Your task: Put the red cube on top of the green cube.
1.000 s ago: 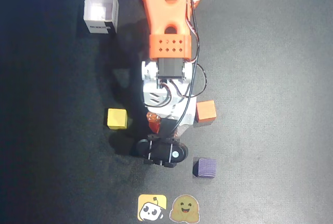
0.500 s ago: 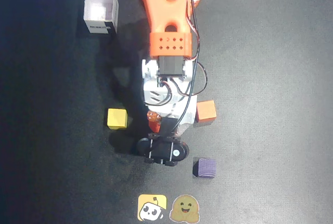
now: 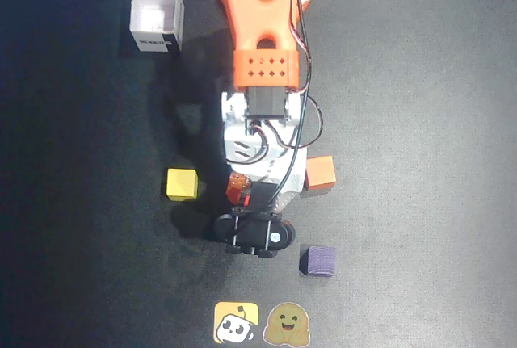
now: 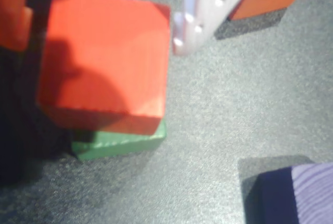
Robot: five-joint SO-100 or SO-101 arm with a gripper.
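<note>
Since the earlier overhead frames your arm (image 3: 262,81) has hardly shifted; the wrist is still in the same place, and the orange cube (image 3: 321,172) sits where it was beside the white wrist housing. Nothing else on the mat has changed place.

In the wrist view you see the red cube (image 4: 104,60) resting on the green cube (image 4: 119,143), which shows only as a thin green strip under its lower edge. The red cube is skewed slightly off the green one. The gripper (image 4: 99,21) straddles the stack: the pale finger (image 4: 200,11) stands just right of the red cube with a narrow gap, the orange finger (image 4: 13,16) at its left edge. The jaws look apart, though you cannot tell whether the left finger touches the cube.

From above the stack is hidden under the gripper. The yellow cube (image 3: 182,184) lies left of it, with open mat between. The orange cube is just beside the wrist on the right; the purple cube (image 3: 317,260) is near, toward the lower right. Two stickers (image 3: 261,323) sit at the bottom edge, and a white box (image 3: 157,15) stands well apart at upper left.
</note>
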